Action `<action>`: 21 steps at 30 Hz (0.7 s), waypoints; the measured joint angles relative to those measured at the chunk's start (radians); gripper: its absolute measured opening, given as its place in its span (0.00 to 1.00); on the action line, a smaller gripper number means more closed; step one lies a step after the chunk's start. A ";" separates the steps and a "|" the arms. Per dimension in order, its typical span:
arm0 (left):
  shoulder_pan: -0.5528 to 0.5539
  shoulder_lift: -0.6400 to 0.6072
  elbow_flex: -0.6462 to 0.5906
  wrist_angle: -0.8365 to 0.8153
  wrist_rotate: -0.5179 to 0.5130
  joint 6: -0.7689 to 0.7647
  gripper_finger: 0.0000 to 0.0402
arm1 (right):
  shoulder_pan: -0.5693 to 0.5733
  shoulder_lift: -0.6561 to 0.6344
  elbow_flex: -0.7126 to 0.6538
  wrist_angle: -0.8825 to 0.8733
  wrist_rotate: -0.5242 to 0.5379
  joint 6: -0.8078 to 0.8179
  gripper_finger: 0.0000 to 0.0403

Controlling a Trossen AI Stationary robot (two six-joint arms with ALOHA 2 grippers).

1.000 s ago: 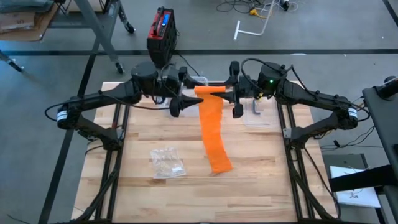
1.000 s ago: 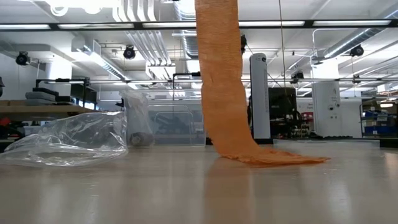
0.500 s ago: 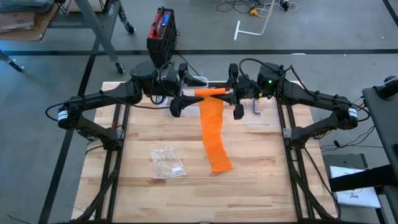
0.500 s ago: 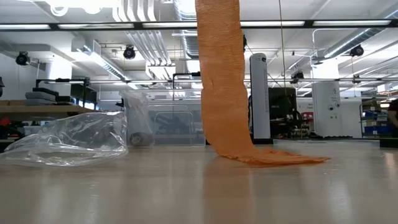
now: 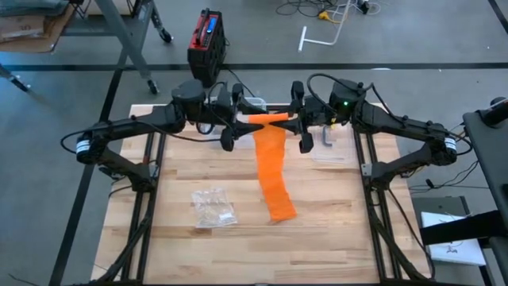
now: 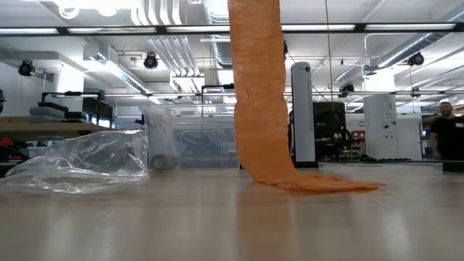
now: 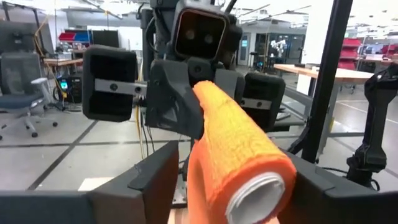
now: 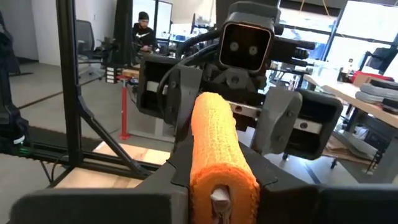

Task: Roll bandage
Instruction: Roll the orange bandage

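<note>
Rolling well: we judge the step is winding the strip onto the roll, so we would keep the roll level, turn it evenly and let the hanging strip feed straight without twisting.
Right pincer (image 5: 302, 121): we see it shut on one end of the roll, fingers (image 8: 180, 163) pressed to both sides of the orange cloth, at the far middle of the table.
Left pincer (image 5: 233, 119): we see it at the other end of the roll, fingers (image 7: 158, 177) standing on each side of it; we cannot tell whether they press the cloth or stand just off it.
Roll (image 5: 267, 117): orange, wound on a pale core, held level above the table between the two pincers, which face each other.
Hanging strip (image 6: 258, 94): it drops straight from the roll and its loose end lies flat on the wood.
Next move: we think one pincer must hold firm while the other takes a fresh grip, or the roll may sag or unwind.
Plastic bag (image 5: 213, 207): clear and crumpled, on the table (image 5: 333, 222) well apart from the strip, towards the left arm's side.
Beyond: a person shows far off in the room behind.
</note>
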 joint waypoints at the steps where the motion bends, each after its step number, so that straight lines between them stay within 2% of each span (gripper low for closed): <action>1: 0.000 0.008 0.000 0.011 0.001 0.000 0.50 | 0.000 0.000 0.000 0.003 0.000 0.000 0.16; 9: 0.000 0.019 0.001 0.016 0.019 0.039 0.30 | 0.000 0.000 0.000 -0.016 0.003 0.003 0.16; 15: 0.000 0.019 0.001 0.016 0.015 0.119 0.11 | 0.000 0.000 0.000 -0.016 -0.004 0.167 0.29; 18: 0.000 0.018 0.001 0.016 0.012 0.158 0.08 | 0.000 0.000 0.000 -0.012 -0.008 0.304 0.38; 21: 0.000 0.018 0.001 0.018 -0.012 0.189 0.11 | 0.000 0.000 0.000 0.003 -0.008 0.417 0.47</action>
